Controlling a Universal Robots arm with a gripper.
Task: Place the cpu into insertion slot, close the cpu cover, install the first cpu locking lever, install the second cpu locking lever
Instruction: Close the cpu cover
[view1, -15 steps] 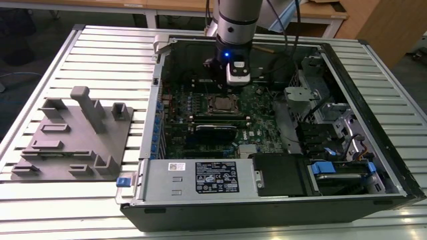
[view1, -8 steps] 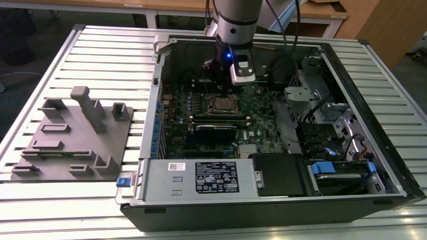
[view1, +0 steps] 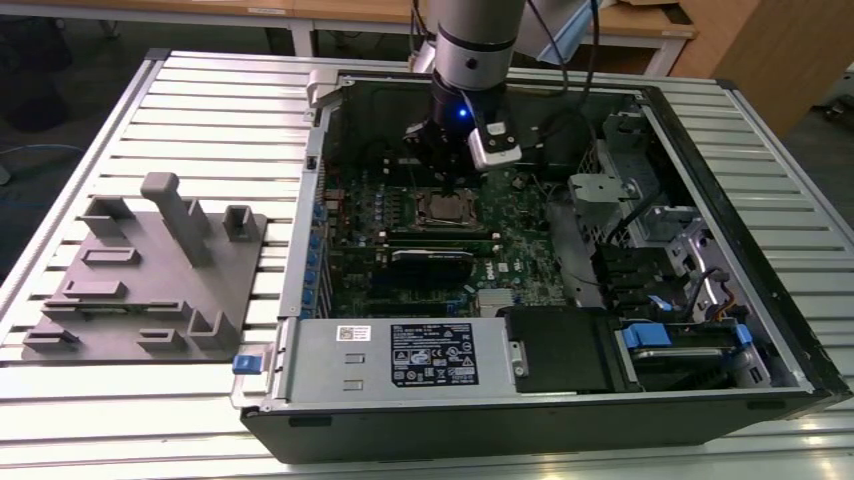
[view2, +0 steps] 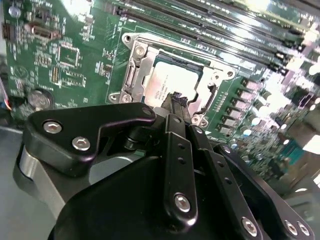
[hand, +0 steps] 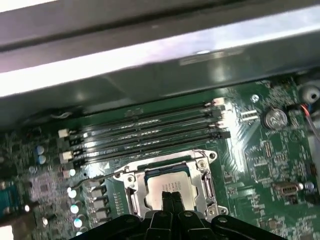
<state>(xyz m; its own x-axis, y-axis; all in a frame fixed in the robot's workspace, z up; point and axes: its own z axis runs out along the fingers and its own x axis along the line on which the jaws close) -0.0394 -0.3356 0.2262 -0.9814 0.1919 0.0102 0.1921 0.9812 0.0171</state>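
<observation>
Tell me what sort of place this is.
Probably a robotics lab bench for computer assembly: a ribbed aluminium table, an open black desktop computer case with its green motherboard exposed, and a grey moulded fixture plate beside it.

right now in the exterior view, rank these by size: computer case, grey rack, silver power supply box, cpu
1. computer case
2. grey rack
3. silver power supply box
4. cpu, by far the smallest

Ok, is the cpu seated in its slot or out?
In. The cpu lies flat and level, framed by the cpu cover, its silvery top showing through the cover's square opening in the second wrist view.
</observation>
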